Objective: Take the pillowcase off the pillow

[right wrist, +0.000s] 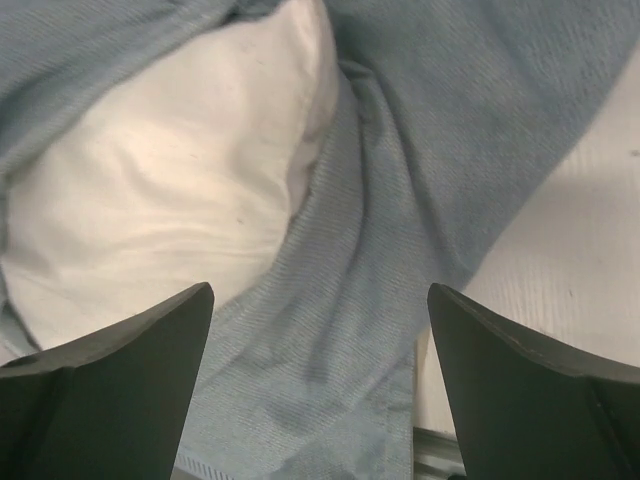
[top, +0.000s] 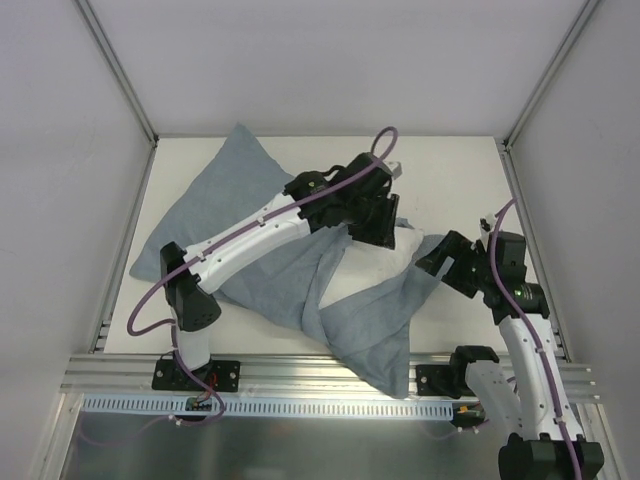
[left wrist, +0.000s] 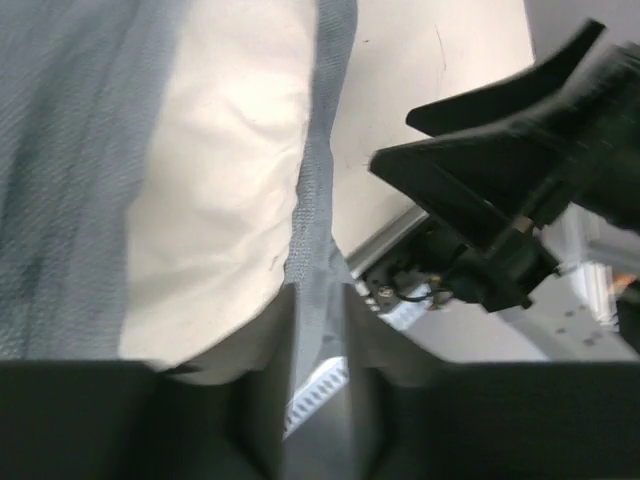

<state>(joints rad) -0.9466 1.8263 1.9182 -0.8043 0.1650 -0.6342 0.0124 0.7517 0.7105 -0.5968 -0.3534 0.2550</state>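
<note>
The pillowcase (top: 230,195) shows its plain blue-grey face and lies across the table from back left to the front edge. The off-white pillow (top: 375,262) sticks out of its open end near the middle. My left gripper (top: 378,232) is slightly open and empty above the pillow, with the pillowcase hem (left wrist: 318,300) below its fingers. My right gripper (top: 436,262) is open and empty, hovering just right of the pillow over loose pillowcase fabric (right wrist: 400,250), with the pillow (right wrist: 170,190) ahead of it to the left.
A flap of pillowcase (top: 385,355) hangs over the front rail (top: 300,372). Grey enclosure walls stand on the left, right and back. Bare white table (top: 450,180) lies at the back right. The right gripper shows in the left wrist view (left wrist: 500,190).
</note>
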